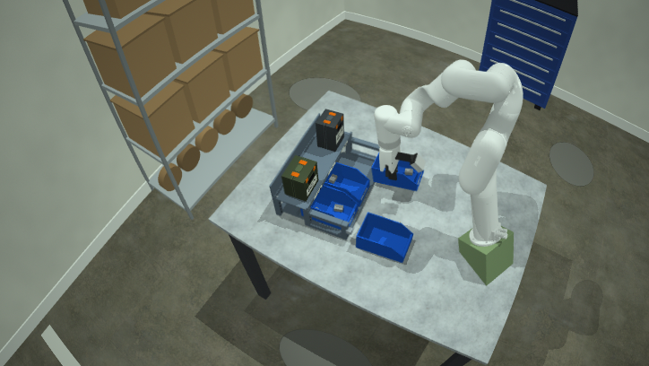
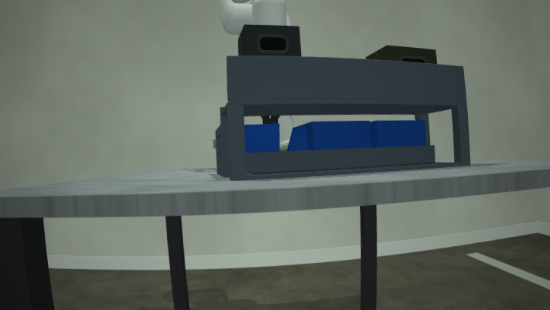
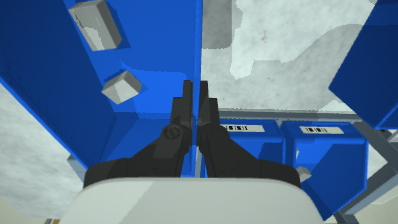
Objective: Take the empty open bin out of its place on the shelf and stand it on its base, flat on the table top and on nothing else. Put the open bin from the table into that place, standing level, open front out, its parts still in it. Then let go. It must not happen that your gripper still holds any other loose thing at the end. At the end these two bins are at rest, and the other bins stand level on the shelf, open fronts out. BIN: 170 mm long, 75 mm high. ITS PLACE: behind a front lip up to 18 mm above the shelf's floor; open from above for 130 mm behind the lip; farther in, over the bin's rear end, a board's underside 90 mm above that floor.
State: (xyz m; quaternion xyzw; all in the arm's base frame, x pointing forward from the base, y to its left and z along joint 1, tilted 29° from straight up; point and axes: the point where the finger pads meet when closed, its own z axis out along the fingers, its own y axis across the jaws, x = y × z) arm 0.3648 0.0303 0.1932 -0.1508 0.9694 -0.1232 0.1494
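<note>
My gripper (image 1: 391,175) (image 2: 270,120) (image 3: 195,94) is shut on a side wall of the blue bin with parts (image 1: 385,179) (image 2: 261,138) (image 3: 162,37), one finger on each side. Its shadow lies apart from it, so it seems held a little above the table, about level, beside the shelf's far end. Grey parts (image 1: 408,171) (image 3: 96,26) lie in it. The empty blue bin (image 1: 381,240) (image 3: 367,65) stands upright on its base on the table, off the shelf. The shelf (image 1: 329,221) (image 2: 346,82) has a vacant place at its far end, partly hidden in the top view.
Two other blue bins (image 1: 347,181) (image 1: 333,204) stand side by side on the shelf, open fronts out, with grey parts inside. A black case (image 1: 329,131) (image 2: 269,41) and a green case (image 1: 299,179) (image 2: 403,52) stand on the upper board, behind the bins.
</note>
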